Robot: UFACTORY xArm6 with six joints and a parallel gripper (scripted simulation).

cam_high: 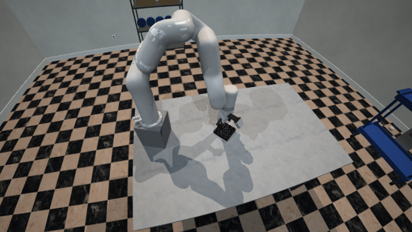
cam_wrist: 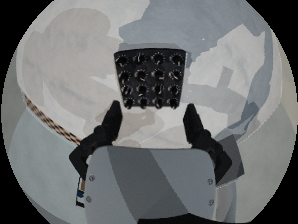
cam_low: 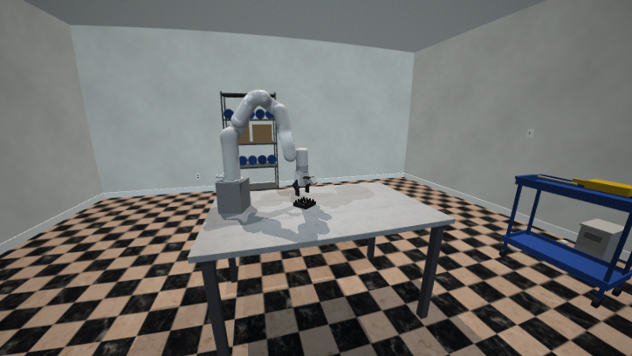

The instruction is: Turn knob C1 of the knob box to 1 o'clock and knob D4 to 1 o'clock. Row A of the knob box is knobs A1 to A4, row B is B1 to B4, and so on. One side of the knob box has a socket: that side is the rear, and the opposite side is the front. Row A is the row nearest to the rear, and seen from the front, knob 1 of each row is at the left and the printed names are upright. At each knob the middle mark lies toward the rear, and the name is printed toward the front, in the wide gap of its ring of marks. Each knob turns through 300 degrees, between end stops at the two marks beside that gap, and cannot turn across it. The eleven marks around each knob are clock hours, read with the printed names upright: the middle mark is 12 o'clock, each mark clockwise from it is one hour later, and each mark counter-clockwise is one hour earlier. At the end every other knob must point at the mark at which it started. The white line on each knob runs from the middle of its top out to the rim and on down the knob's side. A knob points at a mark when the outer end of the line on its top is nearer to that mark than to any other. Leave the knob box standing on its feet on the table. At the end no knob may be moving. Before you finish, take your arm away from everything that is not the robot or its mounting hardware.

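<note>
The knob box [cam_high: 224, 131] is a small black square box with rows of dark knobs. It stands on the grey table, also seen in the exterior view [cam_low: 305, 202] and in the wrist view [cam_wrist: 150, 80]. My gripper [cam_high: 227, 120] hangs just above the box's far edge, pointing down; it also shows in the exterior view [cam_low: 302, 188]. In the wrist view the two black fingers stand wide apart with nothing between them, and the box lies just beyond the fingertips. The knob lines and printed names are too small to read.
The arm's grey base block [cam_high: 152, 131] stands on the table left of the box. A blue cart [cam_low: 574, 229] stands to the right of the table, and a shelf rack [cam_low: 251, 137] stands at the back wall.
</note>
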